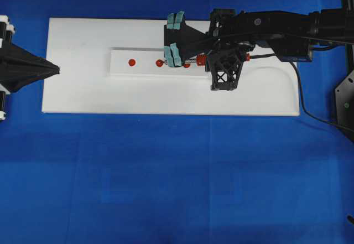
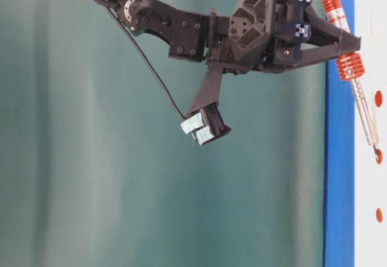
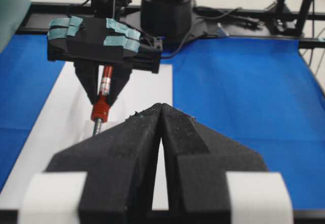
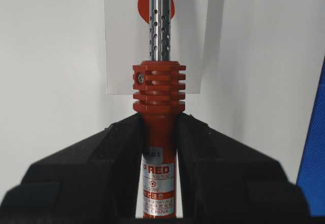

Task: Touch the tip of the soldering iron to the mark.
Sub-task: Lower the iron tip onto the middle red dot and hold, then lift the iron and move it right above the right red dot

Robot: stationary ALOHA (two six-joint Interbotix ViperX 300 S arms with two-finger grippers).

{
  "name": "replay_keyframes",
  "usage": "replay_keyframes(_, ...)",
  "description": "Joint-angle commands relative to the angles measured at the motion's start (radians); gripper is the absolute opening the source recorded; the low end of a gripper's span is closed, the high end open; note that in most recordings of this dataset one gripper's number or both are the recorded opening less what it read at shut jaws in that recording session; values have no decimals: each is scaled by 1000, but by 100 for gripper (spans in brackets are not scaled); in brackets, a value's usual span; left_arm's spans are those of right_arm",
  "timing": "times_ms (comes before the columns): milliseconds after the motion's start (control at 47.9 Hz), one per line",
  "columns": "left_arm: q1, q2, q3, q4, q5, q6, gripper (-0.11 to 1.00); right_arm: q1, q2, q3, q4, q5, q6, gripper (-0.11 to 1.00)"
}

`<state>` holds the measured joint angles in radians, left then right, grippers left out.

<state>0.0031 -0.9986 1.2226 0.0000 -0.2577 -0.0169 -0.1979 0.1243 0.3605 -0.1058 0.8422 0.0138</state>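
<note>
Covering blue tabletop (image 1: 166,172): white board (image 1: 83,97).

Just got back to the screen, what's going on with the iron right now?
The right gripper is shut on the soldering iron, gripping its handle just behind the ribbed collar and pointing it along the white strip on the white board. In the table-level view the tip sits at the middle red mark, apparently touching it. The left gripper is shut, holds nothing, and sits at the board's far end.
</note>
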Motion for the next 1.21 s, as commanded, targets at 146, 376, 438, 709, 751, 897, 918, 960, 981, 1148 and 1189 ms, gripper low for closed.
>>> replay_keyframes(146, 0, 5, -11, 2, -3, -2, 0, -2, -12, -6, 2, -12, 0, 6)
replay_keyframes(376, 0, 5, -11, 2, -3, -2, 0, -2, -14, 2, 3, -23, 0, 6)
replay_keyframes(438, 0, 3, -11, 3, -3, -2, 0, -2, -12, 2, 5, -21, 0, 6)
replay_keyframes(709, 0, 3, -11, 2, -3, -2, 0, 0, -12, 2, 6, -23, 0, 6)
replay_keyframes(751, 0, 3, -11, 2, -3, -2, 0, 0, -12, 2, 6, -25, 0, 6)
replay_keyframes(897, 0, 5, -11, 2, -3, -2, 0, 0, -12, 2, 9, -34, 0, 6)
replay_keyframes(918, 0, 5, -11, 2, -3, -2, 0, 0, -12, 2, 9, -34, 0, 6)
replay_keyframes(960, 0, 5, -11, 2, -3, -2, 0, 0, -12, 2, 9, -31, 0, 6)
replay_keyframes(981, 0, 5, -11, 2, -3, -2, 0, 0, -12, 0, 9, -32, 0, 6)
replay_keyframes(1148, 2, 5, -11, 3, -2, -2, 0, 0, -25, -9, 9, -23, 2, 6)
replay_keyframes(1189, 0, 3, -11, 2, -3, -2, 0, 0, -35, -14, 9, -15, 2, 6)
